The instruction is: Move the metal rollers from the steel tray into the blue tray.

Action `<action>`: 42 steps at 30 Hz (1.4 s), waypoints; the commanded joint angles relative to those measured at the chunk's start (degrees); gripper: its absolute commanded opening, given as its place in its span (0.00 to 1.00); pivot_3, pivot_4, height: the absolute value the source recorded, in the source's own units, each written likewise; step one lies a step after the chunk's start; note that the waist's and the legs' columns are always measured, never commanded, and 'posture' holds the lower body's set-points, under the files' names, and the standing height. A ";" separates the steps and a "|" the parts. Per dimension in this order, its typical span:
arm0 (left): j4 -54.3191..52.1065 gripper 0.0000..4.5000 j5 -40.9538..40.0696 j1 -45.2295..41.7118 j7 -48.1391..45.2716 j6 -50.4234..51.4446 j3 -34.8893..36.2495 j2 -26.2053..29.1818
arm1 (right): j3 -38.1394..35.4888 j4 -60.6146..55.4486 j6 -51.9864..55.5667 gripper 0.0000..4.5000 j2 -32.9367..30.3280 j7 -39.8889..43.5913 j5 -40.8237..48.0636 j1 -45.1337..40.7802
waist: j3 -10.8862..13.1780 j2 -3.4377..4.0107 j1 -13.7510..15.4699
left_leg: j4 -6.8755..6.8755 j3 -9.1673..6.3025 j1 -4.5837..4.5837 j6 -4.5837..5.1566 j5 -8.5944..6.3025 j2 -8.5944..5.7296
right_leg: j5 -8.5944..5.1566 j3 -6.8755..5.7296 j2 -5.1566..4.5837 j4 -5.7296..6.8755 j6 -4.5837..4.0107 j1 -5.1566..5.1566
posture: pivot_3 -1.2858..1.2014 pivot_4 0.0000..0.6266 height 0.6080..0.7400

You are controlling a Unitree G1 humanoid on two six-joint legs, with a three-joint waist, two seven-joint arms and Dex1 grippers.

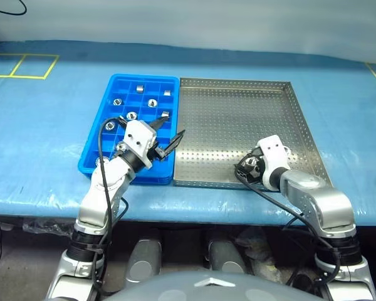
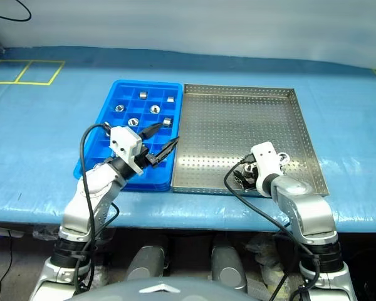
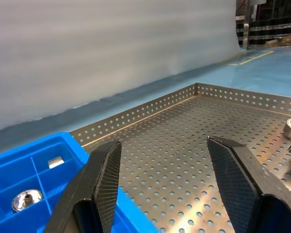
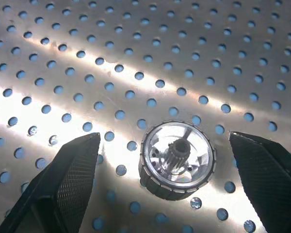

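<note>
Right gripper (image 4: 162,179) fingers wide apart, straddling shiny silver metal roller (image 4: 177,160) on grey perforated steel tray (image 1: 238,119). Left gripper (image 1: 167,139) fingers apart, empty, above bright blue gridded plastic tray (image 1: 110,100) edge.

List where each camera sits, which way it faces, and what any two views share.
Left eye, right eye: on the head, looking forward and down at the blue tray, steel tray, both arms.
Left wrist: along the open left gripper, level across the steel tray toward its far rim.
Right wrist: down past the open right gripper at one roller.
Shared: left wrist and head views both show both trays.
</note>
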 commanded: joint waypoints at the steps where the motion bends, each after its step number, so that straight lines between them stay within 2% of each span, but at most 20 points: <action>1: -5.36 0.68 -2.31 1.49 -0.41 -1.14 2.35 0.52 | 0.23 1.65 0.92 0.81 0.83 2.00 2.21 -1.29 | 0.00 0.00 0.34 | -0.01 0.00 0.00 0.01 0.00 0.00 | 0.00 0.00 0.00 -0.01 0.00 0.00 | 0.58 0.24 1.00; 4: -8.19 0.68 -3.55 4.41 -0.78 -0.65 3.88 1.50 | 1.28 2.48 -0.68 0.57 1.16 3.27 2.64 -3.63 | 0.00 0.00 0.54 | -0.06 0.00 -0.01 0.02 -0.01 0.00 | 0.00 -0.01 0.00 -0.03 0.00 -0.02 | 0.60 0.24 1.00; 7: -10.62 0.68 -3.28 6.91 0.64 -0.07 4.86 1.91 | 3.20 3.72 -7.44 0.39 2.08 3.91 1.12 -6.79 | 0.02 0.01 1.18 | -0.07 0.00 0.00 0.02 -0.01 0.01 | 0.00 -0.01 0.00 -0.03 0.00 -0.04 | 0.63 0.24 1.00; 12: -15.15 0.68 -2.70 11.38 4.36 0.18 6.36 1.05 | 3.86 9.21 -19.38 0.39 7.39 2.11 -1.31 -14.80 | 0.07 0.03 3.15 | -0.05 -0.01 0.01 0.02 0.00 0.01 | 0.00 -0.05 0.01 0.02 0.01 -0.05 | 0.68 0.24 1.00; 19: -19.73 0.68 -1.38 16.91 9.30 0.08 7.91 -0.03 | 7.07 17.44 -27.68 0.39 11.49 4.48 -2.66 -22.26 | 0.07 0.03 8.82 | -0.26 -0.18 -0.03 0.00 -0.01 0.00 | -0.03 -0.18 0.02 -0.03 -0.11 -0.14 | 0.72 0.24 1.00; 25: -20.50 0.68 -1.16 18.32 10.87 0.01 8.24 -0.05 | 9.02 21.72 -31.11 0.39 13.42 5.69 -3.86 -24.70 | 0.09 0.06 13.60 | -0.27 -0.17 -0.05 -0.04 0.00 0.00 | -0.07 -0.20 0.05 -0.04 -0.15 -0.18 | 0.73 0.24 1.00; 32: -19.98 0.68 -0.99 18.21 10.45 0.32 8.17 0.63 | 9.46 28.93 -31.05 0.39 15.33 0.17 -8.80 -28.09 | 0.09 0.06 18.26 | -0.29 -0.08 -0.15 -0.16 -0.02 0.02 | -0.08 -0.19 0.06 -0.04 -0.15 -0.37 | 0.73 0.24 1.00; 35: -19.73 0.68 -0.79 18.29 10.39 0.47 7.96 0.74 | 8.60 30.48 -31.12 0.39 16.17 -0.69 -8.94 -28.76 | 0.09 0.06 20.06 | -0.36 -0.02 -0.38 -0.23 -0.03 0.03 | -0.08 -0.18 0.07 -0.03 -0.17 -0.77 | 0.72 0.24 1.00; 42: -19.20 0.68 -0.39 18.25 10.35 0.75 7.77 0.64 | 8.32 33.19 -31.21 0.39 16.59 -2.50 -10.53 -28.88 | 0.09 0.06 23.26 | -0.68 0.06 -0.48 -0.35 0.01 0.07 | -0.13 -0.18 0.10 -0.03 -0.25 -0.95 | 0.72 0.24 1.00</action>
